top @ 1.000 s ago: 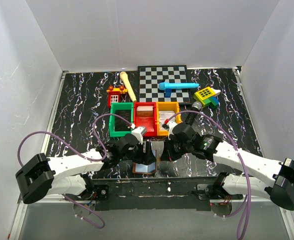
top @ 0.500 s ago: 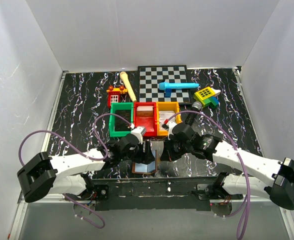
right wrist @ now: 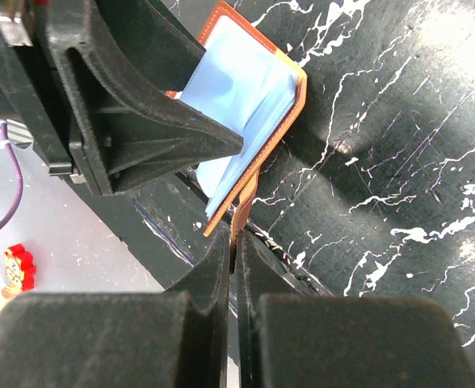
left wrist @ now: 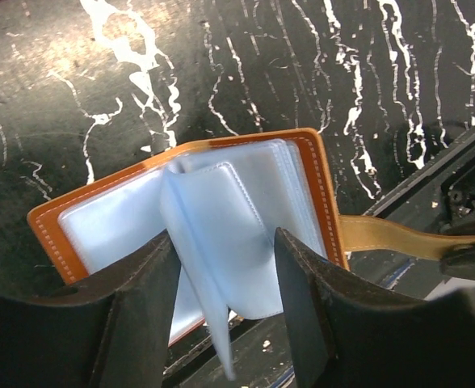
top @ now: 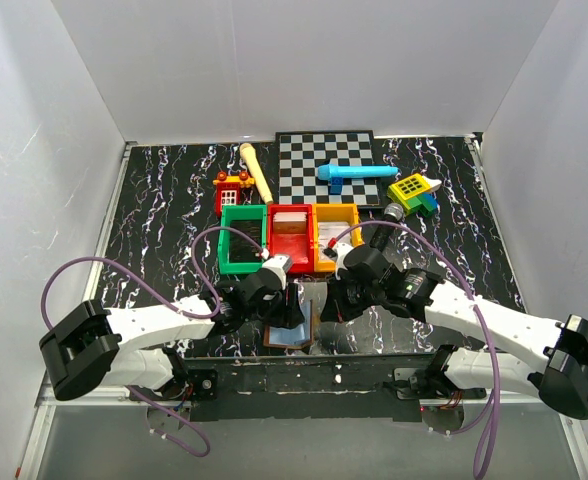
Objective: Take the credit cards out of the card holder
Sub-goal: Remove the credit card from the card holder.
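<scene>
The card holder [left wrist: 213, 242] has a smooth tan leather-like cover with pale stitching. Its blue-grey sleeves [left wrist: 254, 202] look like thin, glossy, translucent plastic. The fingers [left wrist: 132, 315] of my left end effector [left wrist: 221, 283] are matt black plastic. The surface [left wrist: 100, 81] is black, white-veined, with a dull sheen.

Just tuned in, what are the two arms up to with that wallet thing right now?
The card holder lies open near the front edge of the table. The right gripper is shut on its tan strap, while the left gripper has its jaws open on either side of a raised pale blue sleeve. No card is visibly out yet.
</scene>
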`<state>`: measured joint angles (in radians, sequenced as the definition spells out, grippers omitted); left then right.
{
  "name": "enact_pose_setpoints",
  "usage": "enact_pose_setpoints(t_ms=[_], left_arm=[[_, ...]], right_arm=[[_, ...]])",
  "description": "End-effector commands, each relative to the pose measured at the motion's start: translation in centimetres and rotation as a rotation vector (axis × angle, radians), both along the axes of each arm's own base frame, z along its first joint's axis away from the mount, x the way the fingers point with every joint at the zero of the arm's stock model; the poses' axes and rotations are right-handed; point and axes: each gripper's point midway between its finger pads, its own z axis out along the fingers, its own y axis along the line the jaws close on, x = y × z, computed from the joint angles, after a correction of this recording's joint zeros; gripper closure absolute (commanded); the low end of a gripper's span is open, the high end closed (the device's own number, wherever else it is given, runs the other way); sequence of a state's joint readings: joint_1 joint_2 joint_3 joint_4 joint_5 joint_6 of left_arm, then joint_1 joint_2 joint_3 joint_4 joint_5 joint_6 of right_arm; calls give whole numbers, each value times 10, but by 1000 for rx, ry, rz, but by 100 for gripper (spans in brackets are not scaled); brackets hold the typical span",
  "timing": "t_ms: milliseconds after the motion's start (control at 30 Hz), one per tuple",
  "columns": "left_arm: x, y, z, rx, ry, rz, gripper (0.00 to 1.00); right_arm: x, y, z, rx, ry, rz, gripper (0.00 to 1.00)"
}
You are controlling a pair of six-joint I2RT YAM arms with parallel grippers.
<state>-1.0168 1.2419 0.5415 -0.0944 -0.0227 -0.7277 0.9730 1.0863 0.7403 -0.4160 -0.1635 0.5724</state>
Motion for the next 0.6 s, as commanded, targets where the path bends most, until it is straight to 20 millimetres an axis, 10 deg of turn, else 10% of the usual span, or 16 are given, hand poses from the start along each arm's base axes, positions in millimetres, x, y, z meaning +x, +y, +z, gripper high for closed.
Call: enact_pose_setpoints(t_ms=[0,300,567], left_arm=[[7,8,1,45,-16,50,52],[8,35,1,106,-33,128,50],[15,47,53,-32,-153,192,33]], right_arm=[[6,11,27,62,-45,11,99],[7,11,29,57,-49,14,99],[7,9,28,51,-51,11,99]])
